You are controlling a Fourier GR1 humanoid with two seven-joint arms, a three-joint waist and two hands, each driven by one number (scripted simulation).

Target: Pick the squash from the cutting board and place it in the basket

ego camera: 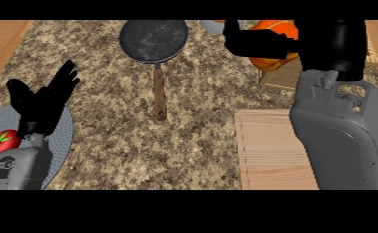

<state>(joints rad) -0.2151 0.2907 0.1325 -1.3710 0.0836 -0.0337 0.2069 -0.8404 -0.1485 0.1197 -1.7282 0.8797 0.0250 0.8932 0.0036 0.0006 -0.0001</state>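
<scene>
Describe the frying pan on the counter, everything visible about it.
The frying pan lies flat on the speckled granite counter, near its far edge, left of centre. Its round bowl looks like dark grey metal with a mottled, worn inside and holds nothing. A straight brown handle, apparently wood, runs from the bowl toward the robot, ending in a darker tip. Nothing touches the pan but the counter: the left hand and the right hand are both apart from it.
</scene>
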